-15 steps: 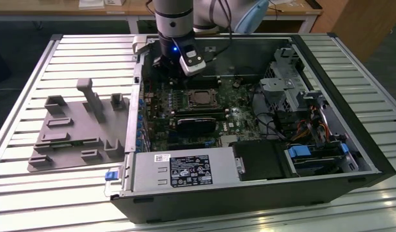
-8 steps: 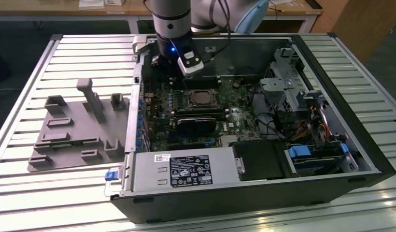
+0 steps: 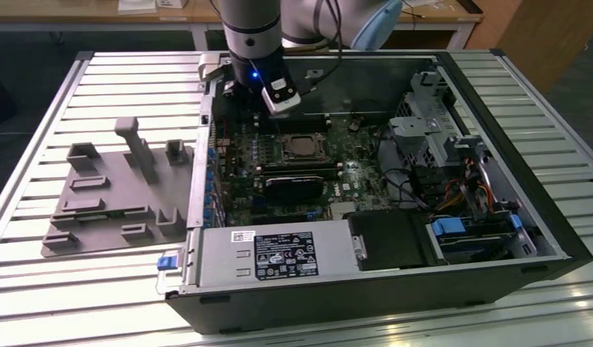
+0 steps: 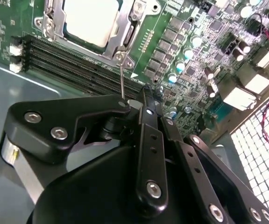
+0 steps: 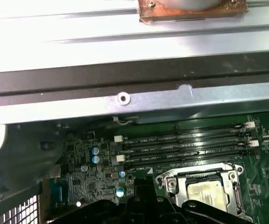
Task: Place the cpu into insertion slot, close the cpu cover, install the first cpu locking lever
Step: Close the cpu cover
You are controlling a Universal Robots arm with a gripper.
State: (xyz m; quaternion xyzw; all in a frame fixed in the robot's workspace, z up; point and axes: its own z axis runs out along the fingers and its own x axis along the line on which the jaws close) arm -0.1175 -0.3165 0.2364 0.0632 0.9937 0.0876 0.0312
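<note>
1. Seeing the arm (image 3: 250, 29) hanging down into an open black computer case (image 3: 374, 300), which is lying on its side on a ribbed metal table (image 3: 113, 79).
2. Staying close beside the cpu locking lever (image 4: 121, 77), a thin bare steel rod, with the gripper (image 4: 132, 103). Looking at matte black bolted linkages here, fingers shut just beside the rod.
3. Noticing that lever sticking up off the board from a socket corner, not lying flat.
4. Spotting the cpu (image 4: 92, 21) sitting flat in the insertion slot (image 5: 170, 183), showing a smooth, dull silver-grey square face.
5. Seeing the cpu cover (image 4: 126, 23) lying closed over it, a thin shiny metal frame with the chip showing through its window.
6. Finding long narrow black memory slots (image 5: 186, 147) running just beside the socket on the glossy green motherboard (image 5: 265, 191).
7. Catching a matte grey blocky fixture tray (image 3: 94, 217) sitting outside the case, at the exterior view's left.
</note>
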